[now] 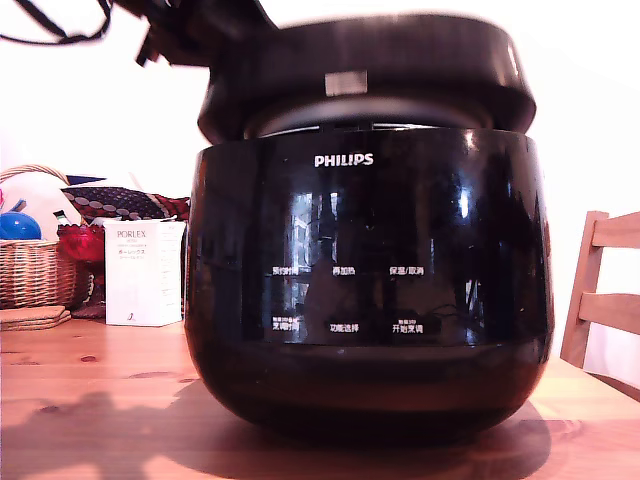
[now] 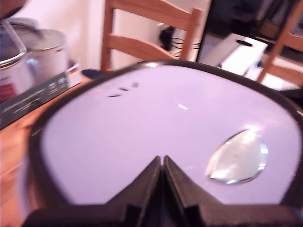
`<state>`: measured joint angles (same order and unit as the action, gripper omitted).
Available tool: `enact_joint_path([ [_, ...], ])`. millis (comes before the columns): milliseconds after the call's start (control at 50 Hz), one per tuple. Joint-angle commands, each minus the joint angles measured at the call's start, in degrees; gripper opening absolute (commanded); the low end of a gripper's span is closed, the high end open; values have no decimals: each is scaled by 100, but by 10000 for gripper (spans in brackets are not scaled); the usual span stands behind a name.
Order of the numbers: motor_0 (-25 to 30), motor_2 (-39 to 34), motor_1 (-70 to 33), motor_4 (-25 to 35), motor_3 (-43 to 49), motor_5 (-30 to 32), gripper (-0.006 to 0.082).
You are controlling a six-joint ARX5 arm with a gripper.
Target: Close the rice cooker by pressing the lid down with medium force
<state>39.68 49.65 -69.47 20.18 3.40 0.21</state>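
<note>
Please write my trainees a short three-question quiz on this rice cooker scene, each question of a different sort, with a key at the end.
1. True or false: the lid is fully shut on the rice cooker.
2. In the wrist view, the gripper fingertips are: A) spread wide, B) closed together, C) out of view.
3. Fill in: in the exterior view, the white box stands to the cooker's ____, beside a wicker basket.

Key
1. False: a gap shows between the lid and the body, so it sits slightly raised.
2. B, resting at the lid's glossy top.
3. Left.
</note>
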Motion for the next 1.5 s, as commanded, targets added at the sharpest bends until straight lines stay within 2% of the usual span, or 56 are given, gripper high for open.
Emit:
enact_joint_path([
  [0,177,-293,-94,-46,-120,149,-20],
  [340,271,-927,-33,-380,-960,179,-20],
  [560,271,-1462,365,-765,-1340,175,-20],
  [720,278,-1727,636,-802,-1576,175,-20],
  [1480,400,-1847,-142,-785,-850,291,-20],
])
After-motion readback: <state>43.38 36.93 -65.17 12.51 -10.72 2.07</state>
